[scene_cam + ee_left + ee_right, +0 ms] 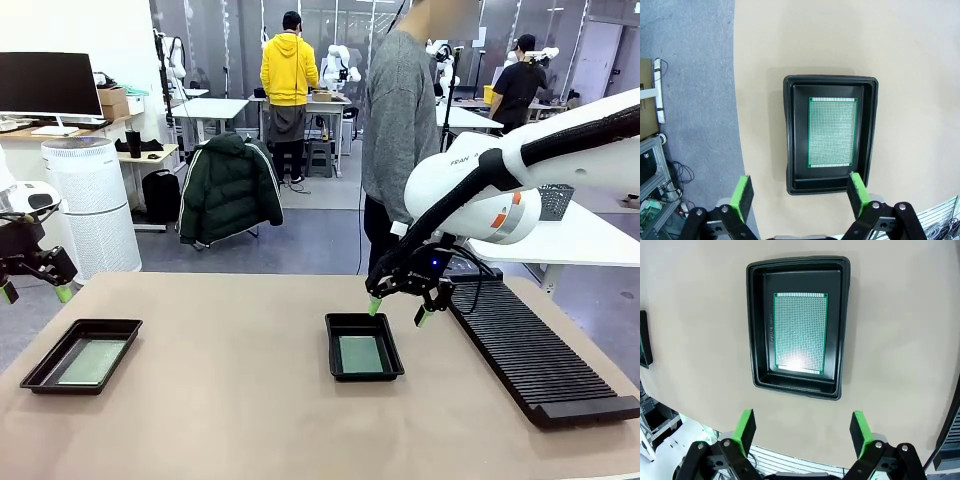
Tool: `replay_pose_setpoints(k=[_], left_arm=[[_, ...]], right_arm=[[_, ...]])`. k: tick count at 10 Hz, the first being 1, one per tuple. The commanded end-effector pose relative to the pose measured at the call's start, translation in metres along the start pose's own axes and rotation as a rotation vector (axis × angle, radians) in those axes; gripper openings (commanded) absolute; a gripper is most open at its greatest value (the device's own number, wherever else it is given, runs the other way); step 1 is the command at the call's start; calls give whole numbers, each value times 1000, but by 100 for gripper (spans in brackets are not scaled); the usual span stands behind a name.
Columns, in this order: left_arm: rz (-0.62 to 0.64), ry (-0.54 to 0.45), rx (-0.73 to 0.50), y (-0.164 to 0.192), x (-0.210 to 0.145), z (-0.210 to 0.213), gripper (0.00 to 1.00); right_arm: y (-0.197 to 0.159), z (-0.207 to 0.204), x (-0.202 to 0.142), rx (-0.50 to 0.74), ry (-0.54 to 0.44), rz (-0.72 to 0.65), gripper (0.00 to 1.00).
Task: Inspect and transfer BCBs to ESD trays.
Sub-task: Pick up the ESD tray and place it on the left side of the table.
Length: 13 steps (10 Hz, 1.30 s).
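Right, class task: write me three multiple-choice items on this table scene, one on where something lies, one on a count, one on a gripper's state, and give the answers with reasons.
1. Where does the long black ribbed rack lie on the table?
A. along the robot's right side
B. between the two trays
C. at the robot's left edge

2. How many black trays hold a green board?
A. none
B. one
C. two

3. How does the right gripper stand?
A. shut on a board
B. open, above the table
C. shut, resting inside a tray

Answers:
1 A: the rack runs along the right edge, beyond the middle tray.
2 C: the left tray holds one board, and the middle tray holds another board.
3 B: its green pads stand wide apart with nothing between them, clear of the tray.
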<state>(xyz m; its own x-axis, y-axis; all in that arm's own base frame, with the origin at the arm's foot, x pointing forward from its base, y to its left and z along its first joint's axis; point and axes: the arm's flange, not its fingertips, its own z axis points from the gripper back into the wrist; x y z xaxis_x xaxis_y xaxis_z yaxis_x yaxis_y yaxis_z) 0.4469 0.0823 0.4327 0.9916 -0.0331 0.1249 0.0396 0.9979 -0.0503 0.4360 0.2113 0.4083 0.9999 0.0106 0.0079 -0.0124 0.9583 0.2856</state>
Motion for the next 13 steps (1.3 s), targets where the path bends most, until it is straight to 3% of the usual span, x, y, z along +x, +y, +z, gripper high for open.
replay_pose_setpoints(k=[1,5,6,13], left_arm=[[-2,-8,2,1,-1,-1,100],[-2,-8,2,1,-1,-1,100],[0,0,0,0,0,0,100],[61,-38,-245,-156,-16,28,100]], right_arm=[[2,-2,1,2,-6,-2,100],[0,0,0,0,0,0,100],[-12,15,-14,10,-8,-30,100],[-129,51,-31,179,-71,-26,100]])
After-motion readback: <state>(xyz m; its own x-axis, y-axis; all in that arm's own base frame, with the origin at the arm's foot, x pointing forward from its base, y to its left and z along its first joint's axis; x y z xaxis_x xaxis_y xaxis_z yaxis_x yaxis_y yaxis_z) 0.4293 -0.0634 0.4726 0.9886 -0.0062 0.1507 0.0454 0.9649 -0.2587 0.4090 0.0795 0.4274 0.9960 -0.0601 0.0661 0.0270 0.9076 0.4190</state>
